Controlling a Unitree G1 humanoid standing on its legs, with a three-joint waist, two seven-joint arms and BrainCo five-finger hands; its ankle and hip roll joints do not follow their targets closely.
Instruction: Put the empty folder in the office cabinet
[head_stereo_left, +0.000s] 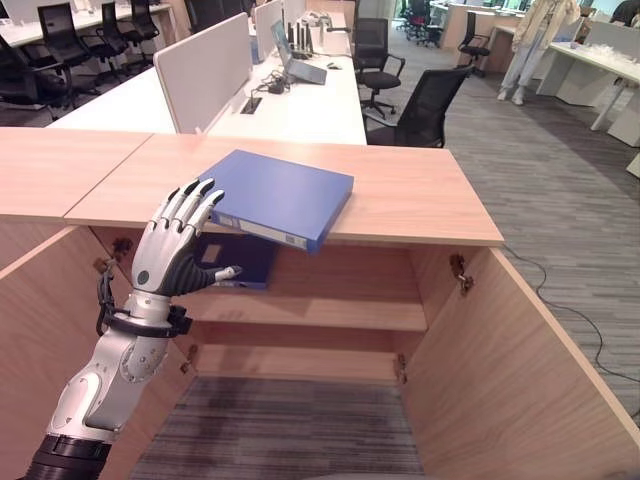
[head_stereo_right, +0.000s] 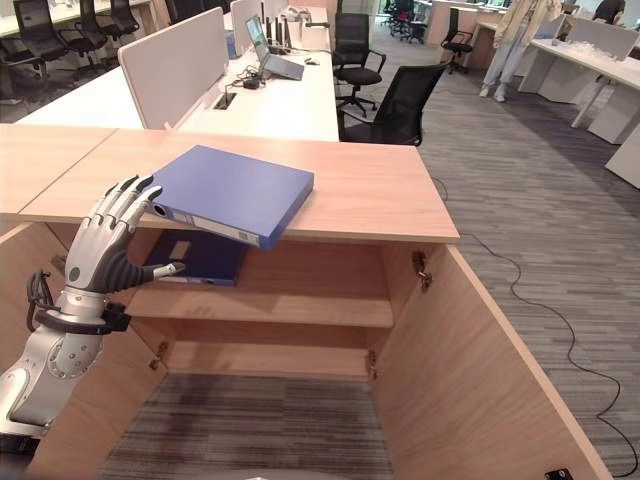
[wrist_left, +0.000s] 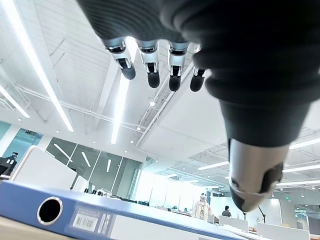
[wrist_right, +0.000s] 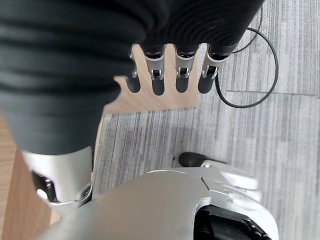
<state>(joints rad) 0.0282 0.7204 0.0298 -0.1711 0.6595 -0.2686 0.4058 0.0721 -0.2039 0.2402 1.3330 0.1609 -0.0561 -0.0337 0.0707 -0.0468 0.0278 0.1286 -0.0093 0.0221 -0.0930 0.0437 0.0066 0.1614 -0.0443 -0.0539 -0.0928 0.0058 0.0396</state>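
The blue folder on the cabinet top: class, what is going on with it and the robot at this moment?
The robot's left hand is raised with open fingers at the near corner of the blue folder, which lies on the cabinet top and juts over its front edge. It is not gripped. The cabinet doors stand open, and a darker folder already lies on the upper shelf. The right hand hangs open above the carpet.

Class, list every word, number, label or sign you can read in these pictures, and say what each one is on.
None can be read.
Blue folder on the cabinet top: white spine label with a barcode, print too small to read.
Dark folder on the shelf: pale strip on its spine, illegible.
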